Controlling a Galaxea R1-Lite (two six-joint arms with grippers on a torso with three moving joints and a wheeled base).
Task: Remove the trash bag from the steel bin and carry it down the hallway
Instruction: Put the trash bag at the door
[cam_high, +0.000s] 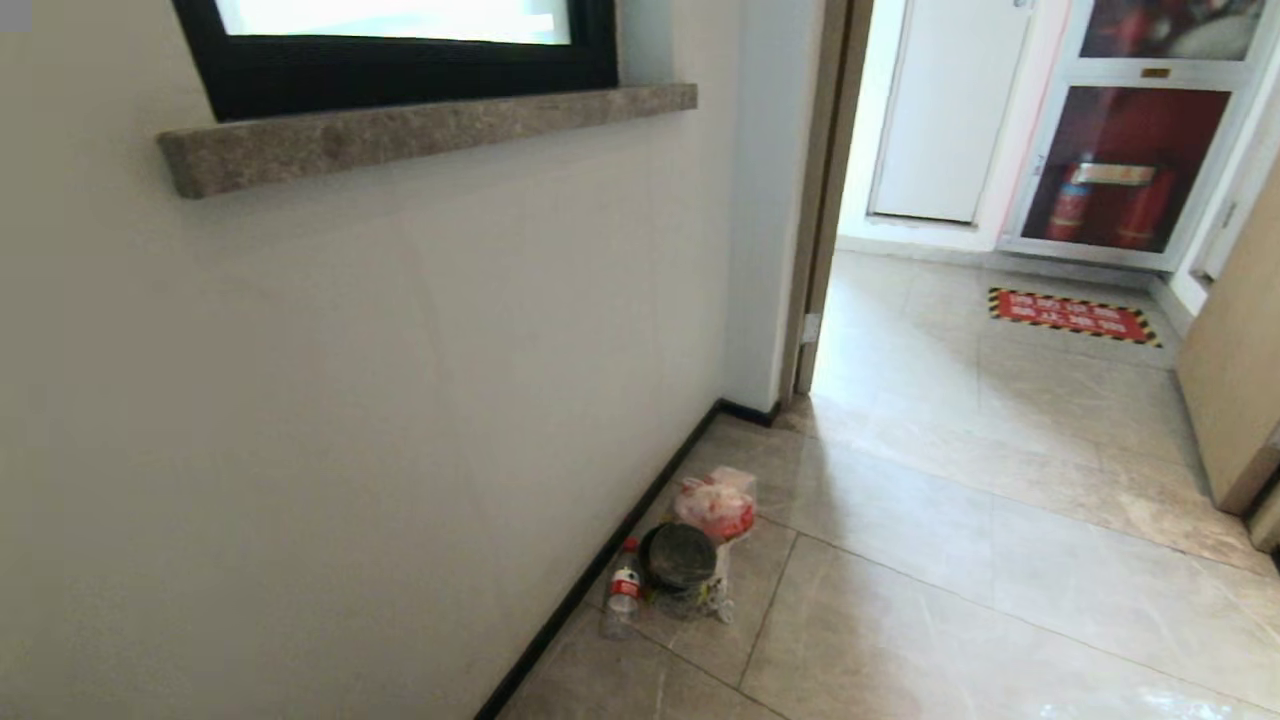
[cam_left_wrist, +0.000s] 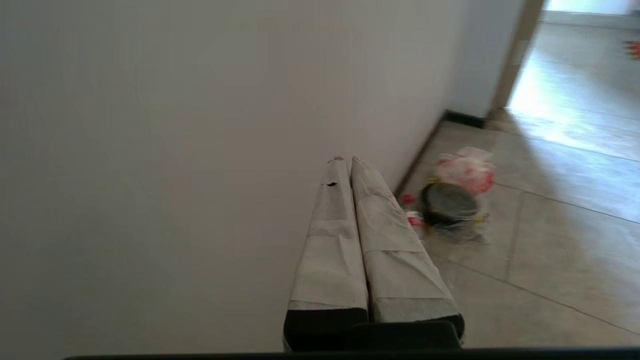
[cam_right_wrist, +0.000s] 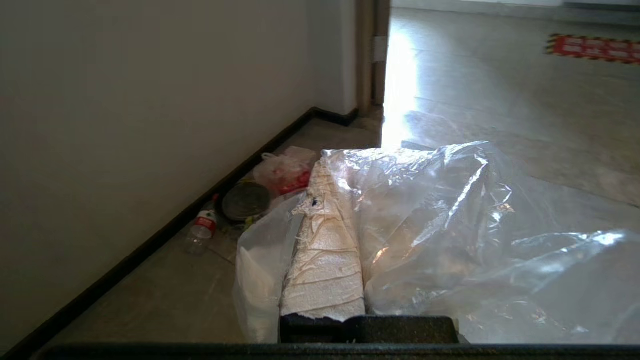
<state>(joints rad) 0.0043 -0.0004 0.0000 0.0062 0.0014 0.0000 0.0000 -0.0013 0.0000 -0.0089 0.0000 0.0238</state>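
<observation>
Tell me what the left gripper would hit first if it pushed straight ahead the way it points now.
Most likely the white wall: the shut left gripper points along it, tips against its surface in the picture. The litter pile with the round dark lid lies off to one side. Depth is unclear.

I'm seeing a clear, greyish bag (cam_right_wrist: 450, 210), white-wrapped fingers (cam_right_wrist: 325, 260), a red-labelled bottle (cam_high: 622, 600), beige marbled tiles (cam_high: 1000, 560), and a red mat (cam_high: 1075, 316) edged in yellow-black stripes.

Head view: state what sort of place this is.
Most likely an indoor hallway of an apartment or office building: glossy beige floor tiles, a white wall with black baseboard, and a fire-extinguisher cabinet past the doorway.
</observation>
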